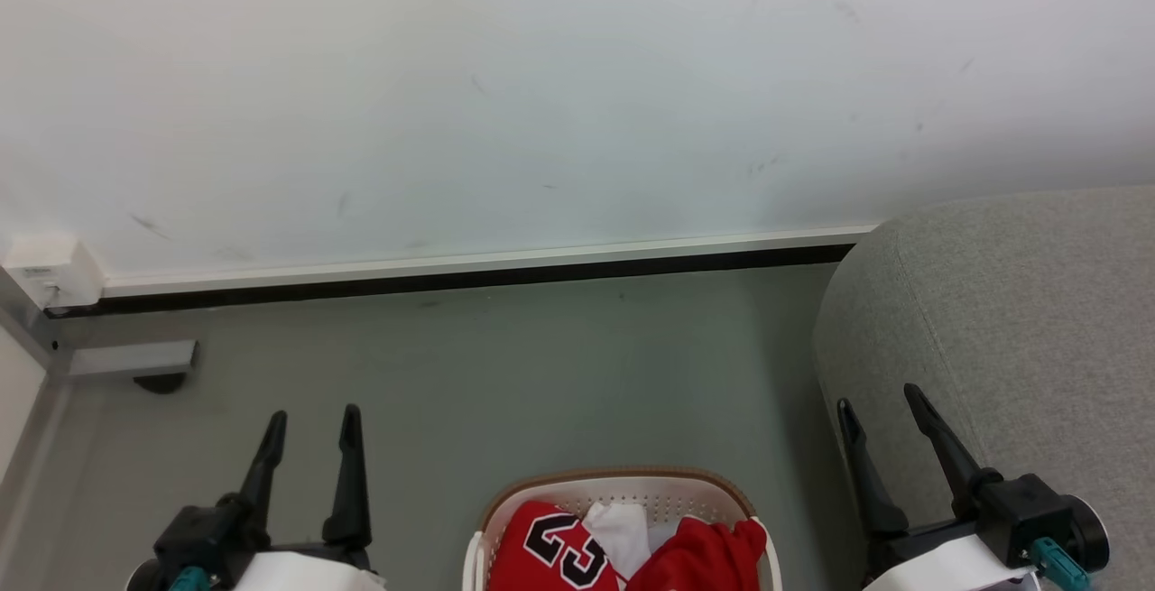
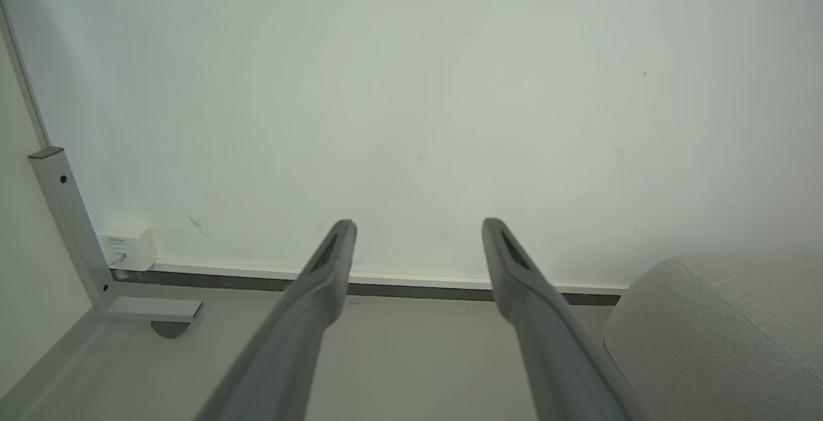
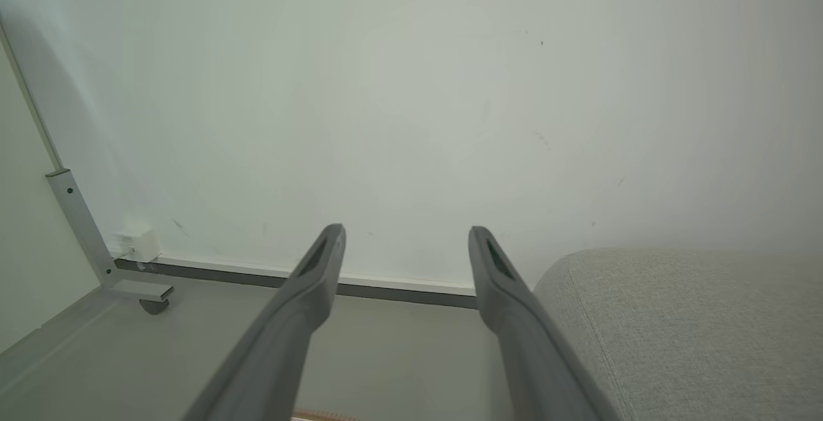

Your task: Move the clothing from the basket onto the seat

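Grey floor (image 1: 451,374), basket (image 1: 623,474) cropped, clothing (image 1: 550,557) half-seen

The left pincer (image 1: 314,413) sits at the lower left of the head view. Its two dark fingers (image 1: 348,474) point up the picture, spread apart and empty. The right pincer (image 1: 877,397) sits at the lower right with its fingers leaning slightly leftward, likewise spread and empty. Each wrist view looks along its own two parted fingers, the tips well apart.
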